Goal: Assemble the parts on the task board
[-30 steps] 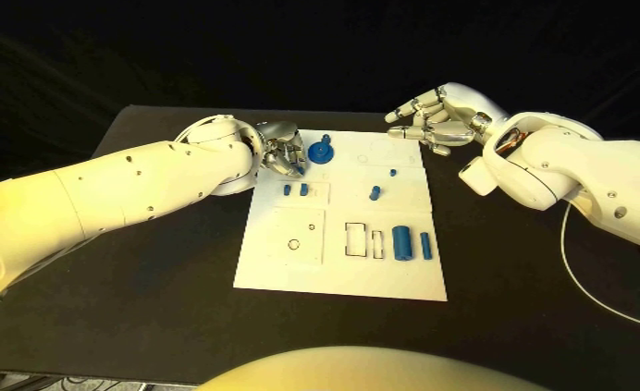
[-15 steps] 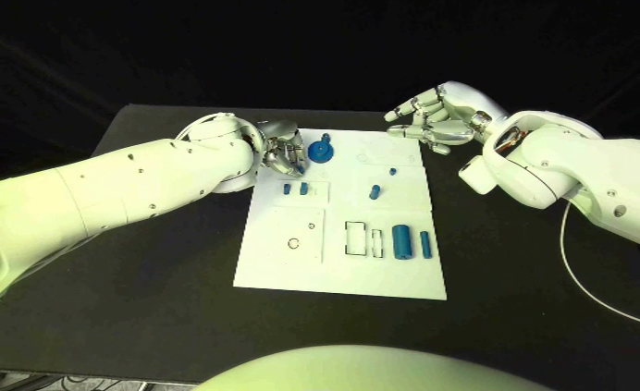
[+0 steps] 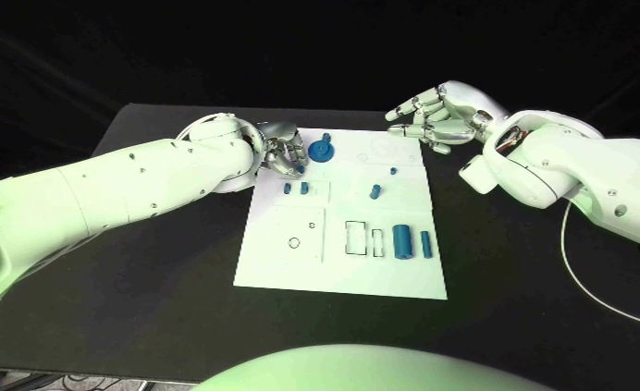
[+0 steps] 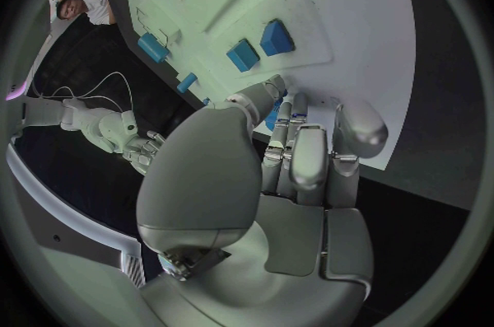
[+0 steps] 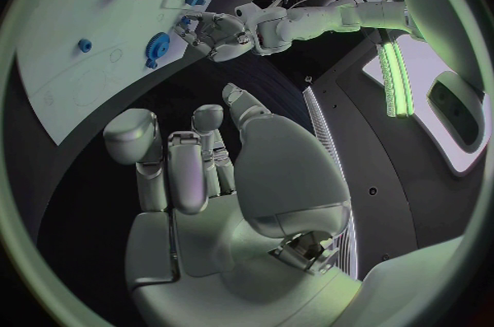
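Note:
The white task board lies in the middle of the black table. A blue gear with a knob stands near its far left corner. My left hand sits just left of the gear, fingers loosely curled toward it and nothing clearly gripped. In the right wrist view the left hand hovers beside the gear. My right hand hangs over the board's far right corner, fingers apart and empty. Two small blue blocks, a blue peg and two blue cylinders rest on the board.
A rectangular outline and a small ring mark the board's near half. A white cable runs along the table on the right. Bare black table lies left of the board.

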Robot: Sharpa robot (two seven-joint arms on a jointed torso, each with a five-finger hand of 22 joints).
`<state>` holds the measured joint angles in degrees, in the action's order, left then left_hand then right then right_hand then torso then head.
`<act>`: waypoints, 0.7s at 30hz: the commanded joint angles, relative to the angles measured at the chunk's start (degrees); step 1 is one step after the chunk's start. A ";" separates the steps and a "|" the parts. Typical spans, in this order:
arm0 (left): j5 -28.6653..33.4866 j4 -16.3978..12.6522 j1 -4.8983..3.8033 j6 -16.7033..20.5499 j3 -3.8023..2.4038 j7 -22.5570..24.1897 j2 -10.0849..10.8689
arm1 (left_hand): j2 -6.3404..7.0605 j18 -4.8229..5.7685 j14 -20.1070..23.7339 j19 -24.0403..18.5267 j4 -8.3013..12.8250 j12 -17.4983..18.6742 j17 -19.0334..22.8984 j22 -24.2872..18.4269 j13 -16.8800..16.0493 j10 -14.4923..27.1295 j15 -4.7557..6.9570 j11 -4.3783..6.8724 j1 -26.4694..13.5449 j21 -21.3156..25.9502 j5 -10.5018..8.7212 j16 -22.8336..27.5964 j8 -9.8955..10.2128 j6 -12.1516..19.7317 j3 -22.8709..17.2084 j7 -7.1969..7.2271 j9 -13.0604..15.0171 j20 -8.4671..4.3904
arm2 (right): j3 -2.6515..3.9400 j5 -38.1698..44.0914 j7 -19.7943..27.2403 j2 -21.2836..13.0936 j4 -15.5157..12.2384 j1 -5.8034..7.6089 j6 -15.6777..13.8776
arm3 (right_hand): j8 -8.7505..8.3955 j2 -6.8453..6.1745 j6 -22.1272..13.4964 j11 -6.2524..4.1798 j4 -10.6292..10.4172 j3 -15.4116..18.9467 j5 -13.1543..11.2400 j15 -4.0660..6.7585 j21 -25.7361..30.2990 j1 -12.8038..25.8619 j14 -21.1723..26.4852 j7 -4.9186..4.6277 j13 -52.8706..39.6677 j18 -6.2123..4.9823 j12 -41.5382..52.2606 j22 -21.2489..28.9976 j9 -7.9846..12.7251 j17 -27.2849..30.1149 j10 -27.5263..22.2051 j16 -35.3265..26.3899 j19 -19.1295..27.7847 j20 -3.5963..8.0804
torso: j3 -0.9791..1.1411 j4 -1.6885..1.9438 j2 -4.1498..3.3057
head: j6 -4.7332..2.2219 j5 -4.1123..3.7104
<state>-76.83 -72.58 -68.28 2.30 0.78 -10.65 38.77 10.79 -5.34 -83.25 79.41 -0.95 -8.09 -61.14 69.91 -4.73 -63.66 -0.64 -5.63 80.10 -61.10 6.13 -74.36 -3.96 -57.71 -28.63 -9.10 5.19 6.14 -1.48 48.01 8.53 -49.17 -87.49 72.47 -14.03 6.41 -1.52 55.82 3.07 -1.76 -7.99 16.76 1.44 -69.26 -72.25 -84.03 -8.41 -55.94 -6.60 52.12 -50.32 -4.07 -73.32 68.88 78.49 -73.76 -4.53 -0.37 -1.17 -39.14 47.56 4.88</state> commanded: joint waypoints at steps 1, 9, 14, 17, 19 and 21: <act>0.19 0.05 0.04 -0.18 0.02 0.77 0.02 | 0.46 -0.91 0.57 -0.39 0.16 0.36 0.37 -0.26 0.13 0.56 0.06 0.00 -0.52 0.47 0.12 0.22 0.36 0.41 -0.17 -0.05 -0.16 -0.01 | 0.01 0.12 0.38 -0.04 -0.01 -0.03 0.53 | 0.30 0.22 -0.42 0.10 -0.20 0.01 0.14 -0.14 0.32 0.28 -2.32 0.07 0.08 -0.66 0.11 0.05 0.06 0.03 -0.39 -0.25 0.31 -0.10 | 0.00 -0.03 0.00 | -0.01 0.03; 0.21 -0.23 0.05 0.65 0.01 0.97 0.63 | 0.56 -0.91 0.57 -0.40 0.19 0.36 0.30 -0.25 0.15 0.67 0.03 -0.04 -0.59 0.49 0.13 0.16 0.36 0.55 -0.12 -0.10 -0.23 0.03 | 0.01 0.37 -0.14 -0.22 0.19 -0.03 0.34 | 0.31 0.21 -0.44 0.10 -0.20 0.01 0.14 -0.14 0.40 0.26 -2.30 0.07 0.18 -0.68 0.02 0.19 0.06 0.09 -0.46 -0.30 0.36 -0.10 | -0.03 -0.06 0.06 | -0.07 0.04; 0.58 -1.21 0.03 1.02 -0.07 1.08 2.05 | 0.84 -1.06 0.76 -0.69 0.33 0.43 0.82 -0.68 0.24 1.15 -0.04 -0.13 -0.67 1.19 0.16 0.40 0.32 0.79 0.00 -0.13 -0.38 0.14 | 0.01 4.17 -3.28 -0.29 1.09 -0.03 0.82 | 0.45 0.15 -0.62 0.25 0.32 -0.79 -0.12 -0.30 3.09 -1.04 -1.33 -0.09 9.23 -1.41 -10.73 4.46 0.06 2.27 -7.86 -2.16 2.45 -0.22 | -0.03 -0.03 0.08 | -0.23 -0.04; 2.46 -2.21 -0.10 1.02 -0.36 1.38 3.69 | 1.02 -1.33 1.22 -1.26 0.51 0.45 1.80 -1.51 0.34 1.73 -0.14 -0.17 -0.66 2.50 0.21 0.93 0.31 1.14 0.11 -0.12 -0.57 0.25 | 0.01 9.79 -6.08 -0.31 2.08 -0.03 1.45 | 0.88 -0.32 -0.17 0.46 1.09 -2.57 -0.72 -0.46 5.38 -2.64 -0.04 -0.28 14.69 -1.95 -17.02 7.71 0.00 5.77 -10.07 -5.20 3.93 -0.34 | -0.04 0.00 0.14 | -0.33 -0.13; 4.87 -2.87 -0.27 1.21 -0.57 2.04 4.83 | 0.99 -1.65 2.03 -2.04 0.73 0.41 3.42 -2.55 0.42 2.35 -0.23 -0.30 -0.52 4.17 0.33 1.86 0.25 1.37 0.11 -0.13 -0.74 0.38 | 0.01 14.29 -7.77 -0.27 2.71 -0.04 1.97 | 1.08 -0.57 0.19 0.81 1.89 -4.34 -1.58 -0.64 5.93 -3.91 0.21 -0.42 18.88 -2.07 -21.90 8.44 -0.01 7.34 -11.49 -6.53 4.00 -0.37 | -0.03 0.06 0.11 | -0.48 -0.22; 9.41 -3.58 -0.46 2.22 -0.74 3.78 6.14 | 0.73 -2.32 3.96 -3.83 1.12 0.29 7.41 -4.87 0.52 3.17 -0.43 -0.57 -0.12 7.85 0.47 4.25 0.05 1.17 -0.17 -0.37 -0.83 0.55 | 0.01 20.12 -9.40 -0.02 3.39 -0.05 2.54 | 1.42 -1.36 0.90 1.01 2.89 -6.89 -2.55 -0.73 6.01 -4.90 -0.15 -0.48 25.09 -2.03 -27.88 8.44 -0.02 8.03 -10.46 -7.16 3.44 -0.55 | -0.03 0.05 0.10 | -0.63 -0.27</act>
<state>-74.11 -75.57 -68.57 3.13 0.12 -9.67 44.46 11.40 -6.76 -80.06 76.36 -0.26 -7.96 -55.36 65.97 -4.29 -60.97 -1.01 -6.23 79.51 -54.75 6.41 -71.12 -3.96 -56.59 -28.82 -9.20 4.43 6.67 -1.49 56.65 3.85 -49.42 -84.52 72.47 -13.38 7.49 -2.92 55.09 4.24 0.79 -14.05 14.46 1.01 -63.44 -76.51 -83.82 -8.07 -32.52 -7.53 25.95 -41.87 -4.07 -65.50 58.19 71.54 -69.97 -4.85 -0.41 -1.16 -39.04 47.10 4.68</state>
